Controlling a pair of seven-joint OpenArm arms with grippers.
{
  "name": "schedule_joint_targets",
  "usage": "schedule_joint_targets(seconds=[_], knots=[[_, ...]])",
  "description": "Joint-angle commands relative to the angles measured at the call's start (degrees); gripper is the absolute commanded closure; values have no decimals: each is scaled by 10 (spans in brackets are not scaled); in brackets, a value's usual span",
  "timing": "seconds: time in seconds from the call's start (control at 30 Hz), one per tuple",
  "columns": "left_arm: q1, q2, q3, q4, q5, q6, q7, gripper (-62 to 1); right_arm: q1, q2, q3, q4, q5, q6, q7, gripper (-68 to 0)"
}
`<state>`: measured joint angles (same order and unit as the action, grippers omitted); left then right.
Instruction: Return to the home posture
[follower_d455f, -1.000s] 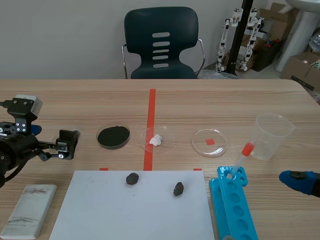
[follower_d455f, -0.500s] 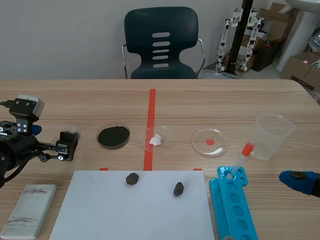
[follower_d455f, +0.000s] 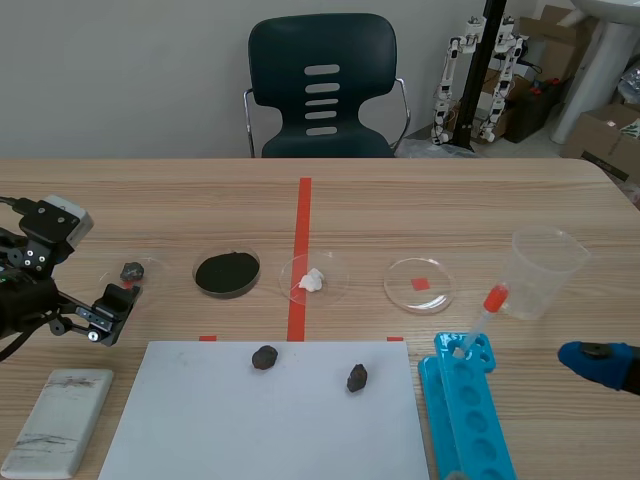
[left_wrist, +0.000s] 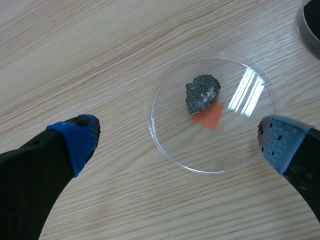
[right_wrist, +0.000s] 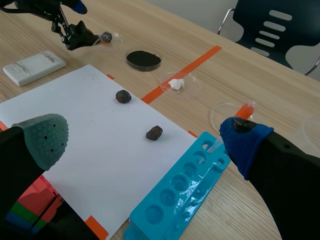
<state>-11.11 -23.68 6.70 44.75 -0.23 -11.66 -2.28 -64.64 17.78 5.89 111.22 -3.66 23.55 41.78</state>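
On the wooden table (follower_d455f: 450, 200), the left gripper (follower_d455f: 108, 312), mid-left beside the dish (left_wrist: 170, 142) holding 1 rock (left_wrist: 202, 93), and the right gripper (right_wrist: 145, 142), lower right, both gaped empty; homing likely needed only arm retraction.

No text, label, brand, number or sign can be read anywhere.

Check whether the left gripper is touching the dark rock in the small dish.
Apart. The left wrist view shows the rock lying in the dish, with clear gaps to both open fingers of the left gripper.
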Motion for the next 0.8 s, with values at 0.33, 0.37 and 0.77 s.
schedule_joint_targets(seconds=[0.33, 0.37, 0.77], knots=[[220, -90, -52, 273, -46, -24, -63, -623, -1, 0, 2, 5, 6, 0, 9, -638], [243, -92, -64, 295, -54, -32, -70, -623, -1, 0, 2, 5, 6, 0, 9, -638], [505, -97, -138, 520, -90, -61, -154, -623, -1, 0, 2, 5, 6, 0, 9, -638]])
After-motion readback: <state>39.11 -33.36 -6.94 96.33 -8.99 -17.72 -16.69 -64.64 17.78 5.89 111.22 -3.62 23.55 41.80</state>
